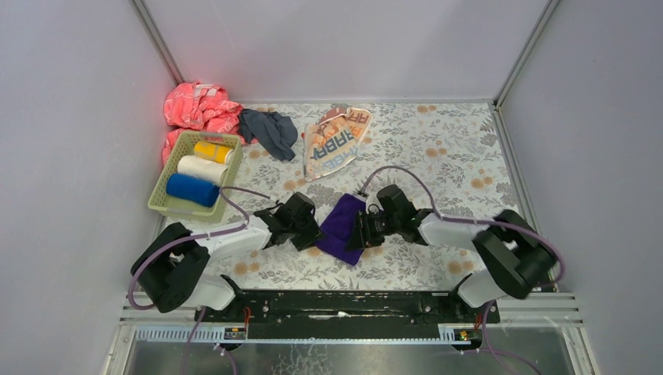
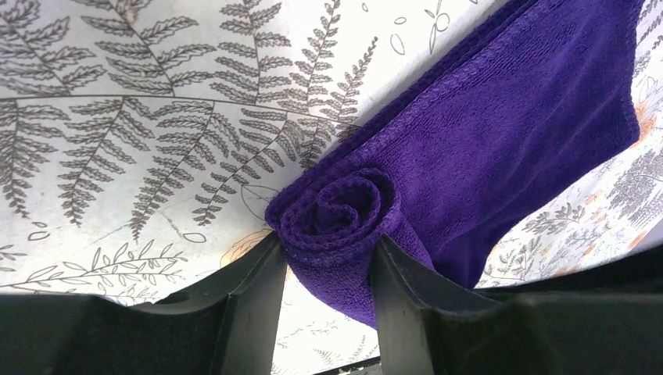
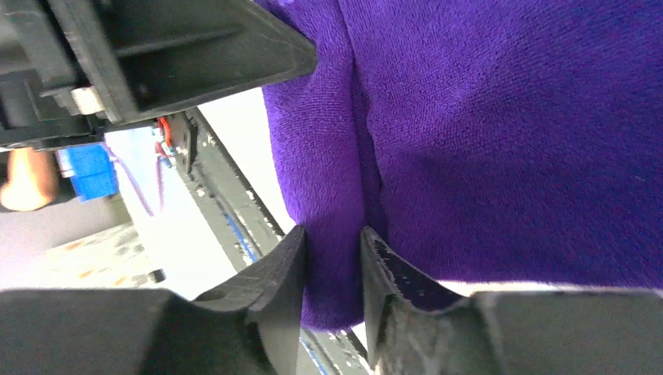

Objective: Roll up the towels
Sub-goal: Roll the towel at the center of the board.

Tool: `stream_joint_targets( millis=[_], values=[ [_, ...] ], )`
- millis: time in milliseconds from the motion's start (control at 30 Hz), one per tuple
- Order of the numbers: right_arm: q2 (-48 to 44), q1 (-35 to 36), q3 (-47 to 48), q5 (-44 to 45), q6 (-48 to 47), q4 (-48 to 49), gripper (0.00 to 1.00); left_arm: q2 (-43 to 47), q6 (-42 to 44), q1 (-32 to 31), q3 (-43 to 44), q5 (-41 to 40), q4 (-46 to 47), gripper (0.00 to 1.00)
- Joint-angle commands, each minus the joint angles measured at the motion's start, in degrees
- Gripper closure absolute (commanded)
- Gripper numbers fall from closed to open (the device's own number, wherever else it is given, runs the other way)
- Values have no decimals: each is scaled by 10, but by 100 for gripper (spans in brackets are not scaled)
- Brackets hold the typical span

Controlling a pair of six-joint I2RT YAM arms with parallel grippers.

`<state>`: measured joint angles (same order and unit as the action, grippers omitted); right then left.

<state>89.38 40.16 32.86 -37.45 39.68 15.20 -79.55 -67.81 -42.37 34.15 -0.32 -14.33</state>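
Jaws of my left gripper (image 2: 328, 262) clamped the purple towel's (image 2: 508, 117) coiled end, probably to keep it tight; my right gripper (image 3: 332, 258) pinched a fold opposite, steadying the cloth.

The only lettering that can be read stands on the cream towel (image 1: 338, 139), which lies crumpled near the far edge of the table, at about 12 o'clock from the purple towel (image 1: 342, 228). Large block capitals run across it in slanted rows. The middle row, in grey-blue, reads roughly "RABB"; its end toward 2 o'clock is lost in a fold. Toward 1 o'clock a further row in orange shows the same kind of capitals, an "R" and an "A" among them, but they are too creased and small to read whole.
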Motion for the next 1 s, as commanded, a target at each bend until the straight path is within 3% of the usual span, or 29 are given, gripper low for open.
stream_joint_targets(
  millis=[0,167,400,733,967],
  values=[
    [-113,21,40,144,-103,-140,58,-30,28,-3,-6,-22,-14,60],
    [-177,113,80,299,-180,-217,46,-39,32,-3,-2,-21,-17,59],
    [-153,226,106,370,-248,-216,45,-37,36,-3,3,-27,-26,59],
    [-53,252,120,451,-272,-236,43,-37,44,4,0,-33,-37,58],
    [33,295,153,478,-285,-243,43,-14,72,52,-12,-35,-57,58]
  ],
)
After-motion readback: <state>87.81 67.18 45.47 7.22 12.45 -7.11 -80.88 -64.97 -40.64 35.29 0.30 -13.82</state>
